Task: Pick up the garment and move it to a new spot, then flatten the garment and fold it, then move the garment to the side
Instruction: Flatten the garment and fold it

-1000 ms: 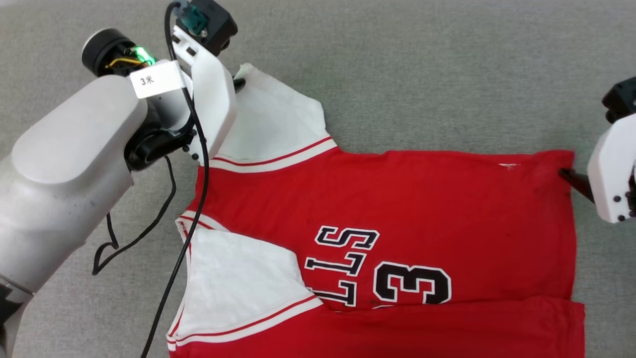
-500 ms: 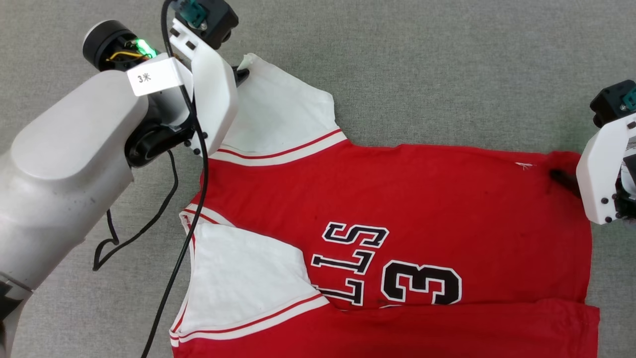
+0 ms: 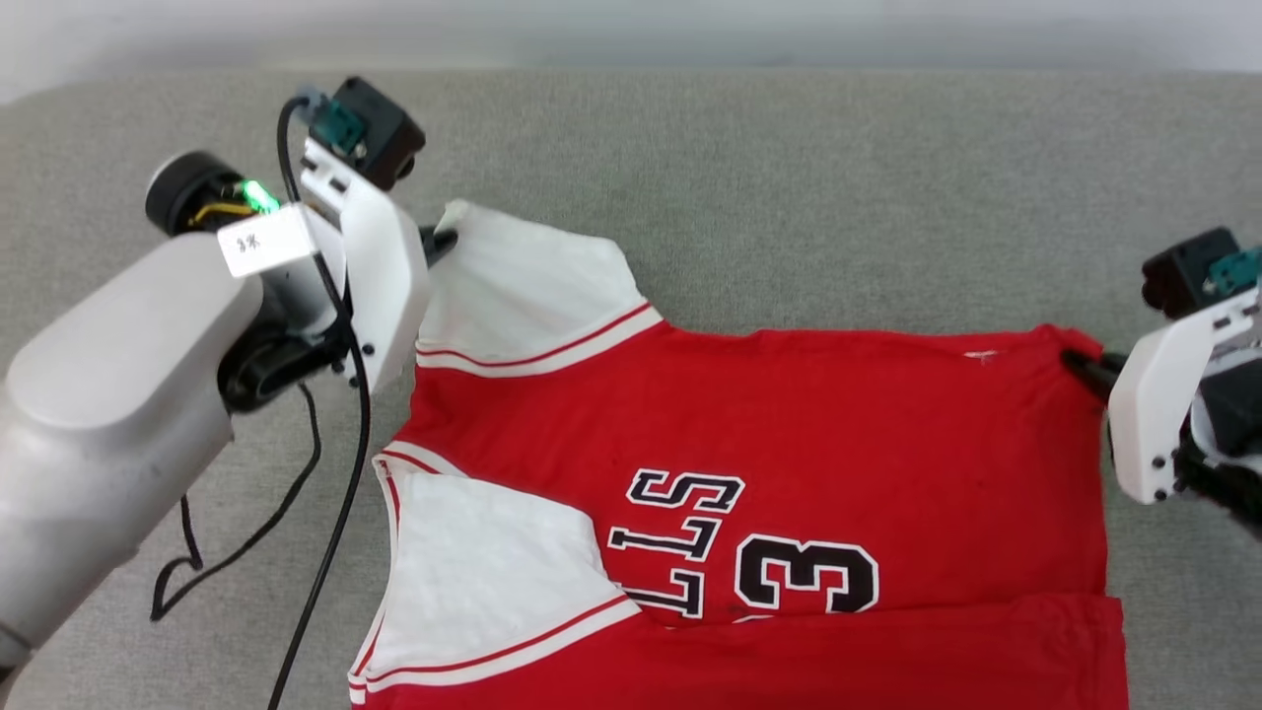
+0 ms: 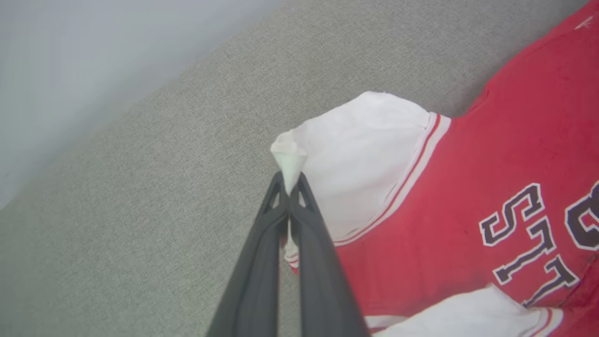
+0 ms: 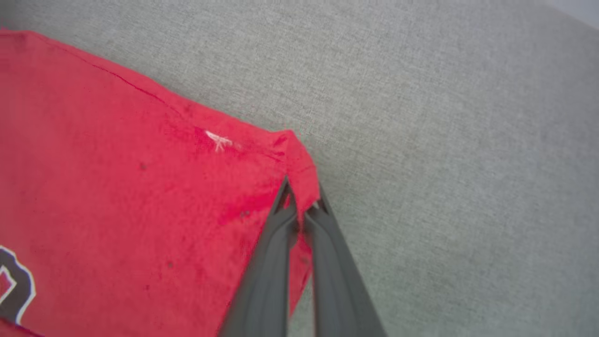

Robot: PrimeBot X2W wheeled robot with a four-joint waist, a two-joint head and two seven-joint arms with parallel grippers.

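Observation:
The garment (image 3: pixel 789 414), a red jersey with white sleeves, striped trim and a black number 3, lies spread on the grey surface, its near edge folded over. My left gripper (image 3: pixel 441 240) is shut on the tip of the far white sleeve (image 4: pixel 290 159), which pokes up between its fingers (image 4: pixel 262 243). At the right, my right gripper (image 3: pixel 1080 365) is shut on the jersey's far red hem corner (image 5: pixel 299 164), the cloth bunched between its fingers (image 5: pixel 327 252).
The grey fabric surface (image 3: pixel 789 177) stretches all around the jersey, with a pale wall edge (image 3: pixel 631 30) at the far side. A black cable (image 3: pixel 325 552) hangs from my left arm over the surface beside the near sleeve.
My right gripper has closed on the red hem corner. The head camera has tilted, so the wall edge has come into view. The left gripper has kept its hold on the sleeve tip.

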